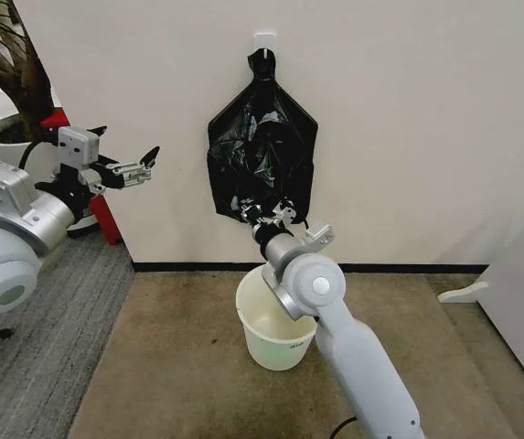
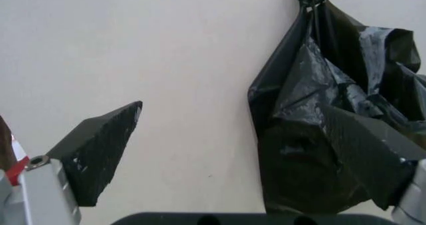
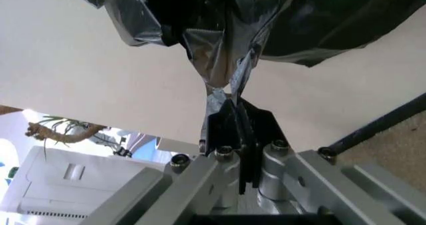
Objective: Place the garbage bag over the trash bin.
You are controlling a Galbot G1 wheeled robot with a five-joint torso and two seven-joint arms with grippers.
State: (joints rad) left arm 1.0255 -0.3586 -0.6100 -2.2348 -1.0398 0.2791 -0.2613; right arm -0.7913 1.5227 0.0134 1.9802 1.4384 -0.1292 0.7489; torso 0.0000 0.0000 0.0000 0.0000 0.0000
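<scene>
Garbage bag (image 1: 262,151) hangs from a white wall hook (image 1: 263,40), long axis vertical, knotted neck up, wide crumpled body down. Thin glossy black plastic, heavily creased. Right gripper (image 1: 263,212) is at the bag's lower edge; its fingers (image 3: 234,121) are pressed together on a pinched fold of film. Trash bin (image 1: 275,326), round cream-white plastic, stands upright on brown carpet (image 1: 170,357) directly below. Left gripper (image 1: 141,165) is held up near the wall to the bag's left, jaws spread wide, holding nothing.
</scene>
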